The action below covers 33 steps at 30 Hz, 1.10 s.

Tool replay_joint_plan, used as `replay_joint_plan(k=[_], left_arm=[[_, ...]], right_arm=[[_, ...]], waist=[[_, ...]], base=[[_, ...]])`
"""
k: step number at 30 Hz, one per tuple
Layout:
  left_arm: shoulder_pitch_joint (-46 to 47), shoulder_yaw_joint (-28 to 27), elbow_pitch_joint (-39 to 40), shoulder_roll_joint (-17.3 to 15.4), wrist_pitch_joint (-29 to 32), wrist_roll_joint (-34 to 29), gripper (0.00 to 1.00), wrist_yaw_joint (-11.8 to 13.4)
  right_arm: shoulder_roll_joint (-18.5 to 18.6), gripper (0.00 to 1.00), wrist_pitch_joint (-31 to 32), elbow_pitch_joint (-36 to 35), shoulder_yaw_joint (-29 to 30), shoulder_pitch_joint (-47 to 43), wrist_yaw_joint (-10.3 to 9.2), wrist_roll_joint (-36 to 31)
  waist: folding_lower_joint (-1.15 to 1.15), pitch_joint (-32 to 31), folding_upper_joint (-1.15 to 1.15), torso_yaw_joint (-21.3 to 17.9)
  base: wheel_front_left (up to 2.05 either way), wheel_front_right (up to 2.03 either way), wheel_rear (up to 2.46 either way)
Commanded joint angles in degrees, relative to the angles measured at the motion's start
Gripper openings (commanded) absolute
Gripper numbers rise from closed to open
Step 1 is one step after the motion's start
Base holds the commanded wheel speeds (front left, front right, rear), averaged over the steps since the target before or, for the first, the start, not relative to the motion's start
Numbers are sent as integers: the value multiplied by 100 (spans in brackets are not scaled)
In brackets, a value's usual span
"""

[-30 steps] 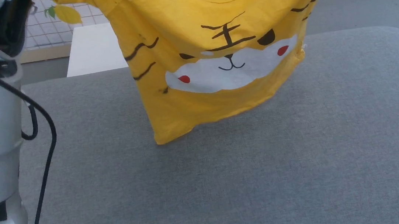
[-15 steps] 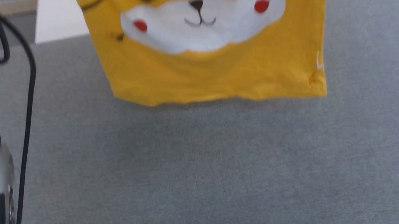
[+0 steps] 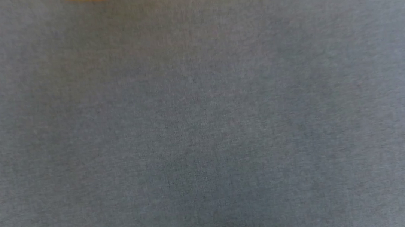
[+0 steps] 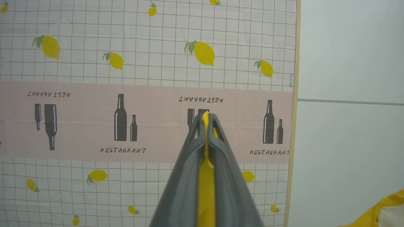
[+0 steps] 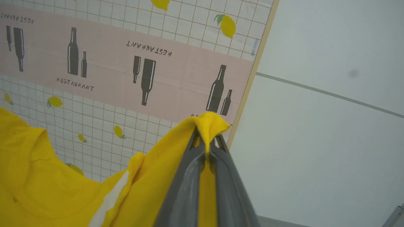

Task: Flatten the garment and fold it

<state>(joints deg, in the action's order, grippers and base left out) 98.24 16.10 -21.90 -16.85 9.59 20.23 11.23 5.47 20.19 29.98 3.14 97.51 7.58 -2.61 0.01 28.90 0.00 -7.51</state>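
While clamped on garment (image 5: 47, 183), left gripper (image 4: 205, 121), right gripper (image 5: 206, 138)

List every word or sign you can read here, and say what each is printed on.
"RESTAURANT": upright on the pink band of the lemon-print cloth, under bottle drawings.
"RESTAURANT": upside down on the same band.
The garment: no lettering shows.

right gripper (image 5: 206, 135) pinching yellow garment (image 5: 47, 183)

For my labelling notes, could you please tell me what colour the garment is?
The garment is bright yellow, best seen in the right wrist view.
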Motion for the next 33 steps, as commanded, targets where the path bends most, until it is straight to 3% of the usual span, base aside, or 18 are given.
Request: replay_joint_plan(k=[1, 10, 18, 26, 33], left_arm=[[154, -9, -44, -105, -153, -72, 0, -11], [-77, -22, -209, -382, -963, 36, 0, -502], [-1064, -259, 73, -642, -1023, 515, 0, -745], [-3103, -462, 1399, -572, -811, 1356, 0, -870], [-5549, -548, 3100, -634, -723, 1600, 0, -445]], right_arm=[[69, 0, -122, 44, -19, 73, -9, -60], [362, 0, -565, 210, -107, -99, -9, 41], [772, 0, -741, -225, -521, -982, -9, 800], [1346, 0, -280, -1963, -464, -3144, -9, 1795], [1108, 0, 226, -3608, -28, -5449, -9, 2148]], waist=[[-1, 725, 0, 85], [-1, 1419, 0, 220], [-1, 1238, 0, 360], [-1, 421, 0, 585], [-1, -337, 0, 639]], base=[[0, 0, 0], [0, 0, 0], [0, 0, 0], [0, 0, 0], [0, 0, 0]])
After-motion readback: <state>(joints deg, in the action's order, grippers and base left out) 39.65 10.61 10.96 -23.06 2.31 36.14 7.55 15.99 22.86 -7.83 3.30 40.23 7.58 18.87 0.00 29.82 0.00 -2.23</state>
